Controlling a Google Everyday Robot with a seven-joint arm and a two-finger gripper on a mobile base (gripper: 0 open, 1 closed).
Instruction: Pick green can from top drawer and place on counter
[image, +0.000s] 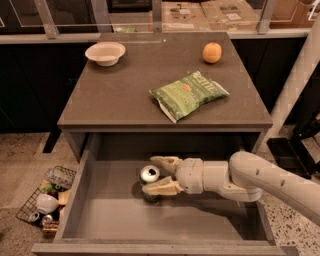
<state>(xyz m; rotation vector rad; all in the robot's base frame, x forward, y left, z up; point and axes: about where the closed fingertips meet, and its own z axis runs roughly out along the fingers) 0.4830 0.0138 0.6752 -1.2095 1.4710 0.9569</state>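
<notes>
The green can (149, 178) stands upright in the open top drawer (107, 220), near the middle of its grey floor, silver top showing. My gripper (161, 175) reaches in from the right, its white arm (260, 182) crossing the drawer's right side. The two pale fingers (164, 188) stand open on either side of the can, one behind it and one in front, close to or touching its side. The front finger hides the can's middle. The counter (125, 95) is the grey-brown table top above the drawer.
On the counter lie a flat green chip bag (189, 93), a white bowl (105, 52) at the back left and an orange (212, 52) at the back right. A wire basket (46, 202) of clutter sits on the floor left of the drawer.
</notes>
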